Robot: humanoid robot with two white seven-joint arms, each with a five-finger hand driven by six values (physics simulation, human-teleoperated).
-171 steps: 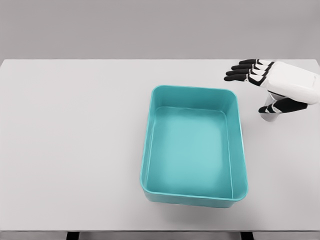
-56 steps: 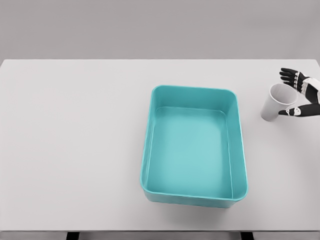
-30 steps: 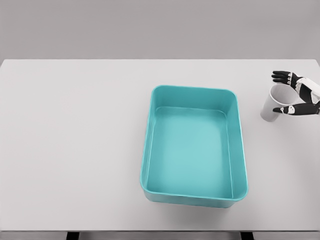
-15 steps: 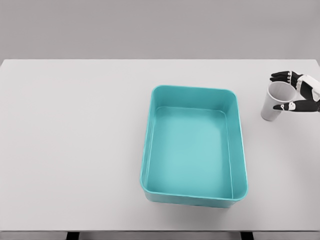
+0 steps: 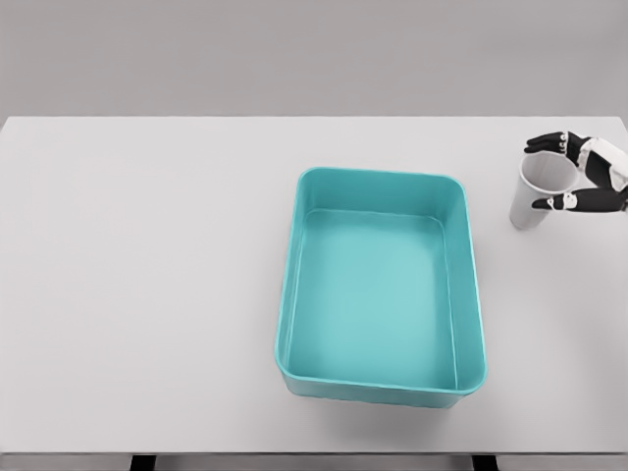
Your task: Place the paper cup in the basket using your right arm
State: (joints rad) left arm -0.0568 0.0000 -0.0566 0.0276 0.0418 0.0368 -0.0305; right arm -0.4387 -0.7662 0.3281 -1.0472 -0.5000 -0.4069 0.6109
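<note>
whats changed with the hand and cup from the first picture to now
The right hand pulled back from above the paper cup to its right side, then closed in, fingers now curling around the rim. The cup, leaning before, stands nearly upright and sits slightly higher in the picture. Whether the grip is firm is unclear. The teal basket and the table stayed as they were.

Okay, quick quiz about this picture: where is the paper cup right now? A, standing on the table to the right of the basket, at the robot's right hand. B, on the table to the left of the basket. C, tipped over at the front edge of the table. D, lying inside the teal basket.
A: the paper cup stands on the table right of the teal basket, with the right hand around its rim.
</note>
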